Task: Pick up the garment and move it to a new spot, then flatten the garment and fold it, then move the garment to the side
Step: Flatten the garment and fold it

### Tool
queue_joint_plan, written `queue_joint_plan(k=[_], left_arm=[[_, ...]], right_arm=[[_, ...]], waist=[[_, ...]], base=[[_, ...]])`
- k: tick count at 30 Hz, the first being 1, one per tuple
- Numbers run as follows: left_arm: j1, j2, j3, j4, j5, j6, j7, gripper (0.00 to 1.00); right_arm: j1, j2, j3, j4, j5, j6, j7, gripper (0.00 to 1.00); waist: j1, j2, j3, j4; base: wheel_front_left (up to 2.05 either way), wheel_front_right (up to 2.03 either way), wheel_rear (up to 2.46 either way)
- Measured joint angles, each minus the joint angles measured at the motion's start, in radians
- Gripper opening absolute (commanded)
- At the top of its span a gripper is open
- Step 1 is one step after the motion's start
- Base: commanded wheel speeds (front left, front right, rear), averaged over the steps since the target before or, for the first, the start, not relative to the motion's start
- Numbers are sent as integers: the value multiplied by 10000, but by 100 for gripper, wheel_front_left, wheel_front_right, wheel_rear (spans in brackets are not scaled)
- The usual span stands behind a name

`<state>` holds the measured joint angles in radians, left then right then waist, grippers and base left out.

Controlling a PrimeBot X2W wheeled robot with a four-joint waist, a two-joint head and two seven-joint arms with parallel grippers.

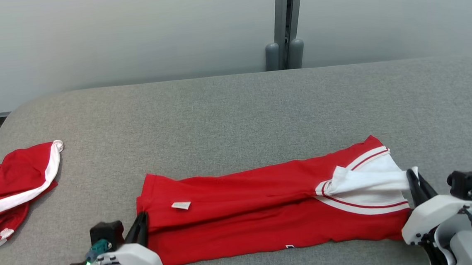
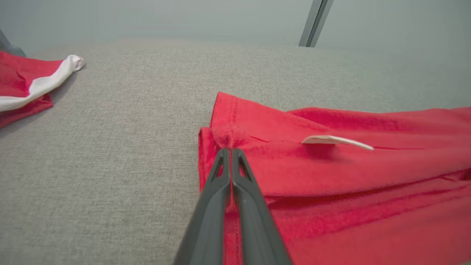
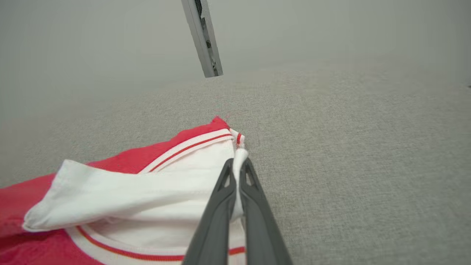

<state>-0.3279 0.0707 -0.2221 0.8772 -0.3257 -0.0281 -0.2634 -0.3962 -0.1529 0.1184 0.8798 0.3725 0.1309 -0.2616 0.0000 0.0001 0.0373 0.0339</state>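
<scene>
1. Down at 7 o'clock in the head view, the left arm lies low. Its left fingers (image 1: 141, 232) point toward 1 o'clock and are pinched together on the red shirt's (image 1: 266, 205) hem corner.
2. At 4 o'clock, the right fingers (image 1: 415, 184) are clamped on the shirt's white end.
3. The shirt lies folded lengthwise across the near part of the grey table (image 1: 234, 107).
4. The left wrist view shows red cloth bunched at the tips and a white label (image 2: 336, 140) lifting off the fabric.
5. At 9 o'clock in the head view, a second red garment (image 1: 11, 189) lies well apart.
</scene>
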Motion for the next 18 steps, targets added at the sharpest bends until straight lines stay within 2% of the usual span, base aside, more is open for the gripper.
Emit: queue_joint_plan(k=[1,2,3,8,12,18], left_arm=[[123,-12,27,-52,25,33,0,0],[248,-33,90,-86,38,77,0,29],[405,-65,188,-198,13,127,0,100],[1415,-123,692,-1030,127,543,0,100],[2050,-148,993,-1787,431,658,0,100],[2233,-188,1208,-2489,706,637,0,100]], right_arm=[[57,44,-63,67,61,0,0,0],[120,96,-35,140,77,0,0,40],[172,140,4,236,79,0,2,100],[325,192,-487,-155,259,-2,0,100],[531,288,-811,-424,221,-2,0,100],[304,399,-711,403,-8,-2,63,100]], waist=[[0,0,-27,-18],[0,0,-46,-24],[0,0,-55,-25],[0,0,-186,45],[0,0,-207,157],[0,0,112,480]], base=[[0,0,0],[0,0,0],[0,0,0],[0,0,0],[0,0,0],[0,0,0]])
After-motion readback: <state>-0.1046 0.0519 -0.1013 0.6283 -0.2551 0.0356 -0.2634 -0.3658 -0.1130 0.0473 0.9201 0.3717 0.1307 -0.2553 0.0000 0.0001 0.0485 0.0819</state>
